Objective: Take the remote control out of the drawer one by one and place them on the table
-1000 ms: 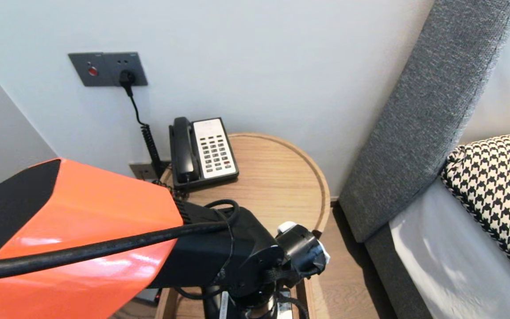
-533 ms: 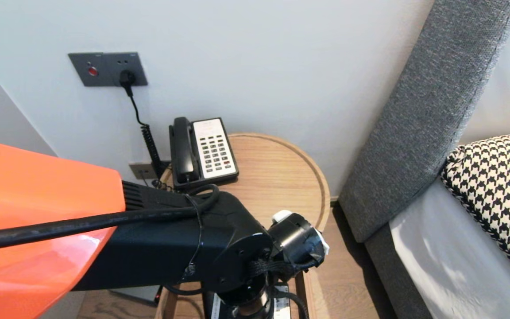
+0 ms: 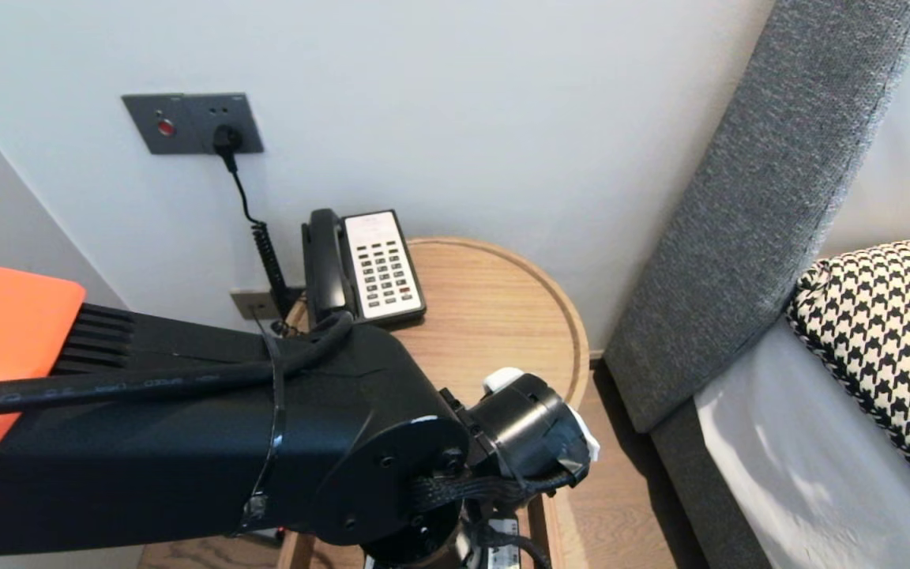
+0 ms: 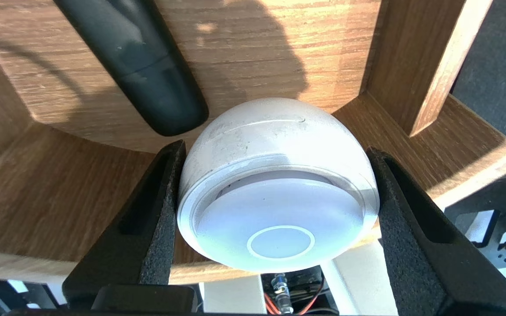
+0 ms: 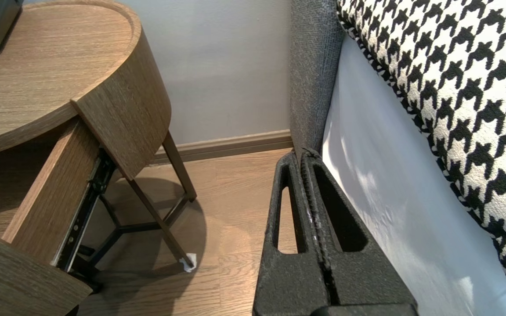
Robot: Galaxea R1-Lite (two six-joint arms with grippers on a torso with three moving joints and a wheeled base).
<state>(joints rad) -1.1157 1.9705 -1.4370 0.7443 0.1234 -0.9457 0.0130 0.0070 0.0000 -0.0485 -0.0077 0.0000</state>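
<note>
A white dome-shaped device [image 4: 275, 175] with a flat round face sits between the two black fingers [image 4: 156, 210] of my left gripper [image 4: 275, 151]. Both fingers press its sides, so the gripper is shut on it. It hangs above the open wooden drawer [image 4: 59, 188], well clear of the drawer's floor. A black rod-shaped object [image 4: 139, 66] lies in the drawer behind it. In the head view my left arm [image 3: 265, 450] reaches down at the front of the round wooden table [image 3: 494, 316] and hides the gripper. My right gripper [image 5: 303, 153] hangs shut and empty beside the bed.
A black and white desk phone [image 3: 362, 269] stands at the table's back left, corded to a wall socket [image 3: 194, 122]. A grey headboard [image 3: 739, 237], a houndstooth pillow [image 3: 889, 332] and the white bed side [image 5: 389, 197] lie to the right. The drawer's side [image 5: 46, 193] juts from under the tabletop.
My left arm's orange link has slid out to the left and the black forearm has come up to fill more of the head view. The wrist stays by the table's front edge.
</note>
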